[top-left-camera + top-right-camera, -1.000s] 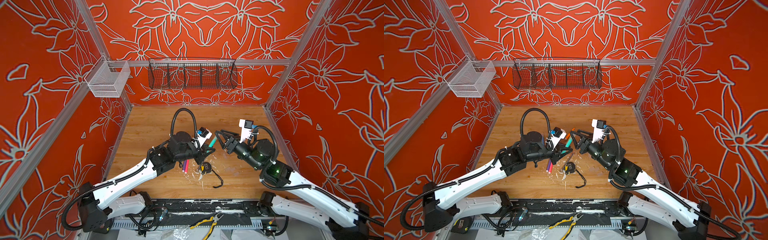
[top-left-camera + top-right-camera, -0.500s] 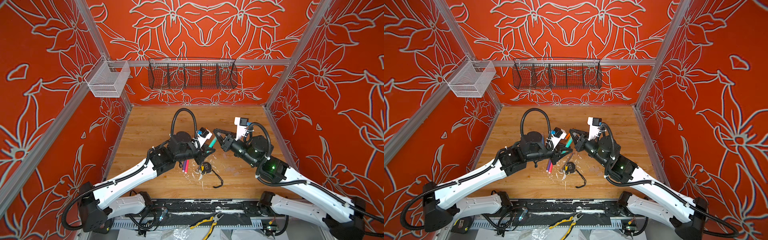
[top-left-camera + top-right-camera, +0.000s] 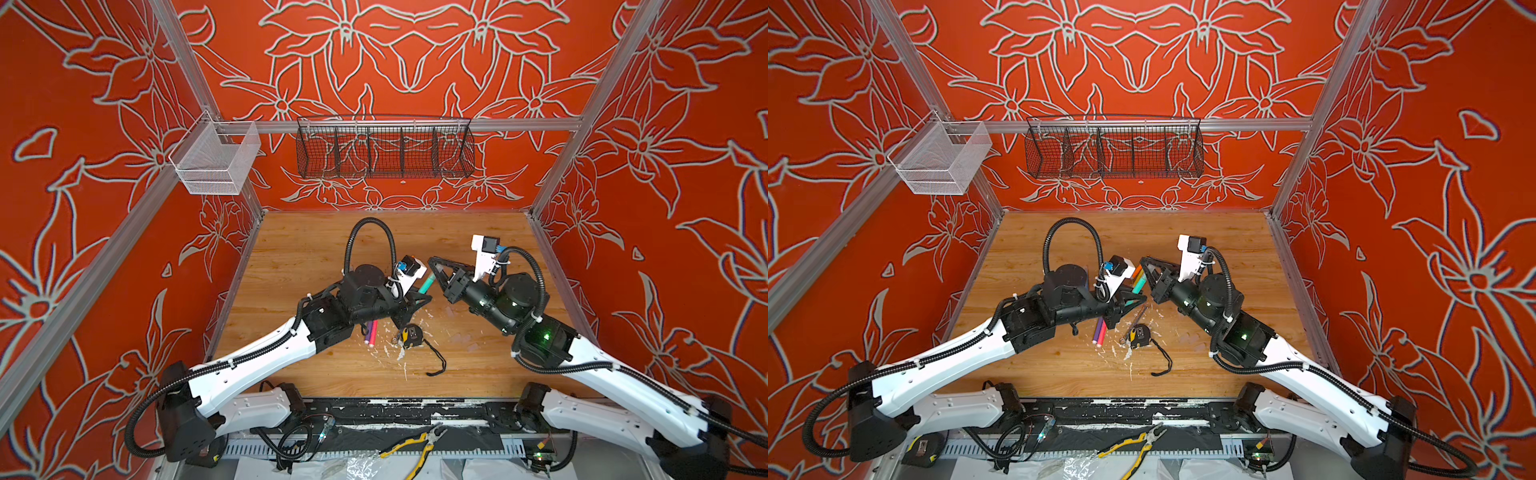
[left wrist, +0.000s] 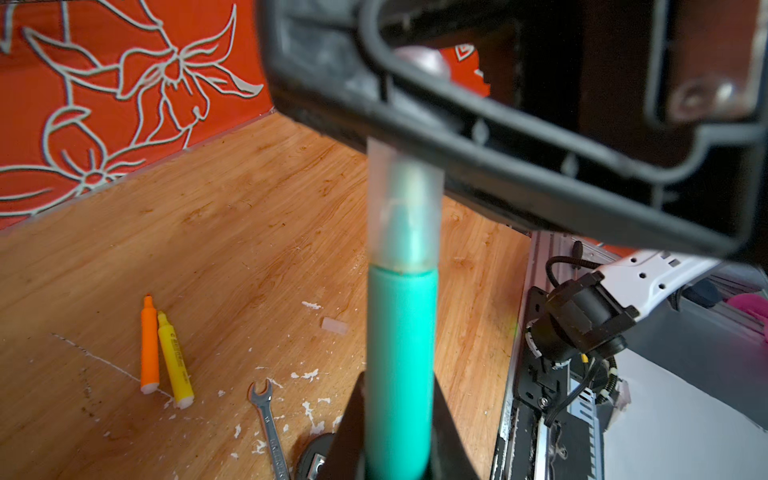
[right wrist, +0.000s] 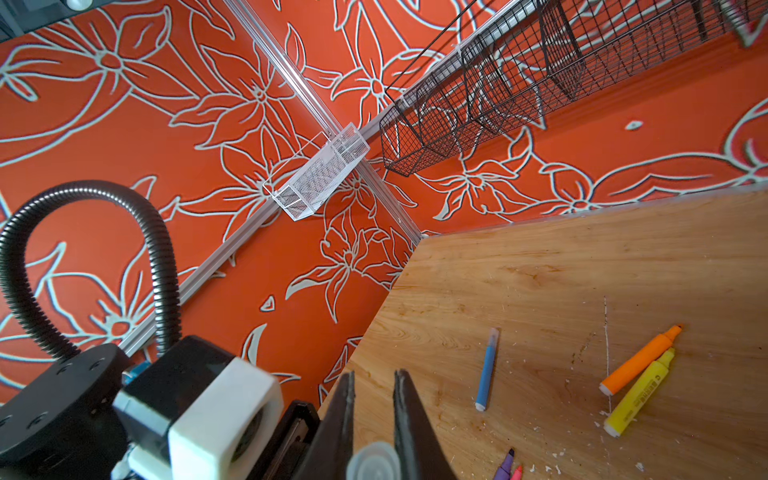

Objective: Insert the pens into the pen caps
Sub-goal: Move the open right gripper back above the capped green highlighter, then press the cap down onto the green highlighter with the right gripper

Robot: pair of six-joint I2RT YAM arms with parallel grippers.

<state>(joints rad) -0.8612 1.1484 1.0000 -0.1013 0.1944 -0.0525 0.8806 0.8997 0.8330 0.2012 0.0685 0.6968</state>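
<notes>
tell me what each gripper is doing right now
left gripper: closed, holding the green pen
right gripper: closed, holding a cap

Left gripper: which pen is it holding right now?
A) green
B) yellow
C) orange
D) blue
A: in the left wrist view the left gripper is shut on the green pen, whose tip sits inside a clear cap. The orange pen, yellow pen and blue pen lie on the table.

Two pens [image 3: 372, 332] lie side by side, left of the tape measure [image 3: 409, 335].
</notes>
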